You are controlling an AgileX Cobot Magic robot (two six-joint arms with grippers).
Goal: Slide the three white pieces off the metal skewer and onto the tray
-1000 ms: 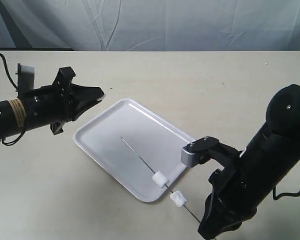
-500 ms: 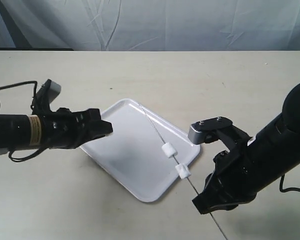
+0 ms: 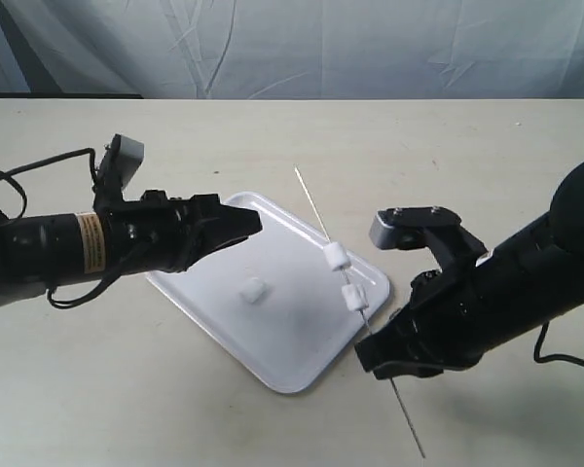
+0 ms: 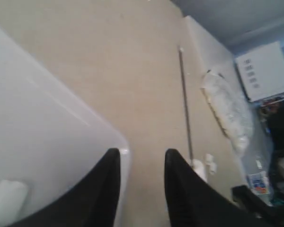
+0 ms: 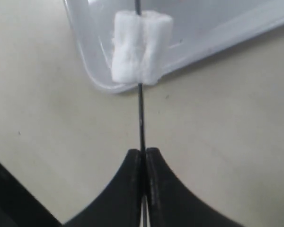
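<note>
One small white marshmallow-like cylinder (image 3: 254, 290) lies on the flat white tray (image 3: 273, 341) mid-counter. Two more cylinders (image 3: 335, 257) sit on the thin metal skewer (image 3: 315, 214), pinched in the right jaws towards the counter's near edge. The left jaws, narrowly parted and empty, probably strip those next.

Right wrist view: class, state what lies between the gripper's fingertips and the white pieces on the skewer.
Only a bare stretch of the metal skewer, running from the right gripper to the white pieces, with table beneath.
</note>
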